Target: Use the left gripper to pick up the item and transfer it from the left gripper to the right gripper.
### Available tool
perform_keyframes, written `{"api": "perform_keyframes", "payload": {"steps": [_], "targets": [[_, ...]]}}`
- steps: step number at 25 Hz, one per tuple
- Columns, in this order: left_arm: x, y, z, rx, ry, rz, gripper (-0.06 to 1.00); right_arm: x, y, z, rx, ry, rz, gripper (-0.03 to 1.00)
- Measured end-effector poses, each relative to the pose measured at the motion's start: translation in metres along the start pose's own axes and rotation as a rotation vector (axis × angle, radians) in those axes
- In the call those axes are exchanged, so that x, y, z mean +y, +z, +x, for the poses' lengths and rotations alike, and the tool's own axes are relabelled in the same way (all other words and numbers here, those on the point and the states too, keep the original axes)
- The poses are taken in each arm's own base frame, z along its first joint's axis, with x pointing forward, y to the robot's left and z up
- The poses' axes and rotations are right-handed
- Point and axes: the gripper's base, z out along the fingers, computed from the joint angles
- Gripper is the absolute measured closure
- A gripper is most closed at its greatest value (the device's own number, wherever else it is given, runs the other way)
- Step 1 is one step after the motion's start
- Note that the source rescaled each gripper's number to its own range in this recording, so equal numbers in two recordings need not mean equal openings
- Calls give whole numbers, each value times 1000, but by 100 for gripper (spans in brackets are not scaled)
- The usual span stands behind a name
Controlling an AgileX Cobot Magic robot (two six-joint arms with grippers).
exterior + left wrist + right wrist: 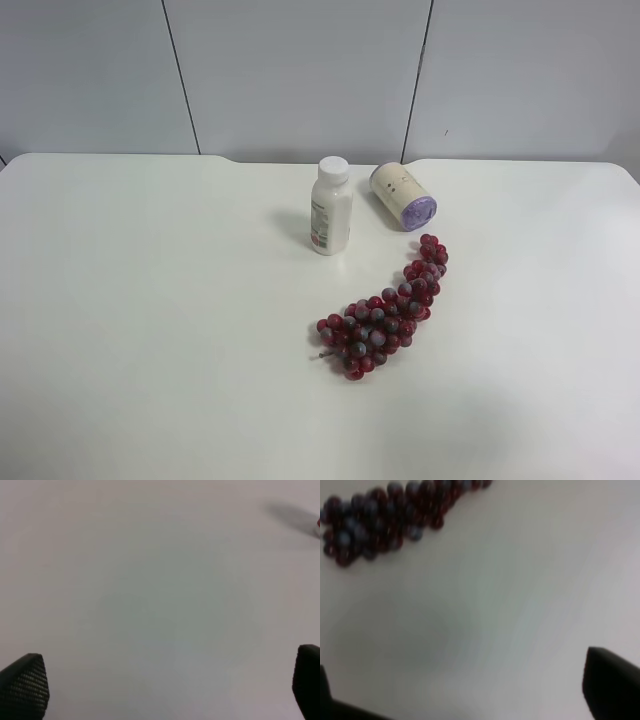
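Observation:
The item, a stout cream canister (400,195) with a purple lid, lies on its side at the back of the white table, lid end facing the front right. No arm shows in the exterior high view. In the left wrist view my left gripper (165,690) is open, its two black fingertips (25,685) wide apart over bare table, holding nothing. In the right wrist view my right gripper (470,700) is open and empty over the table, with both fingertips (610,687) showing. The canister is out of both wrist views.
A slim white bottle (331,207) with a white cap stands upright just left of the canister. A bunch of red grapes (385,310) lies in front of both, and also shows in the right wrist view (380,515). A grey panelled wall stands behind the table.

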Motion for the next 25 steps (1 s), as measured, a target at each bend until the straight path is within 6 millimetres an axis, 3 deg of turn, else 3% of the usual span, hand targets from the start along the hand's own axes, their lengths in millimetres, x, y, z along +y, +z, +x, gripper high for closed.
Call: {"api": "perform_keyframes", "payload": {"steps": [8, 25], "targets": [[0, 0, 0, 0, 0, 0, -5, -3, -12, 12, -221, 46, 87, -3], [0, 0, 0, 0, 0, 0, -5, -4, -8, 11, -243, 54, 93, -3]]}}
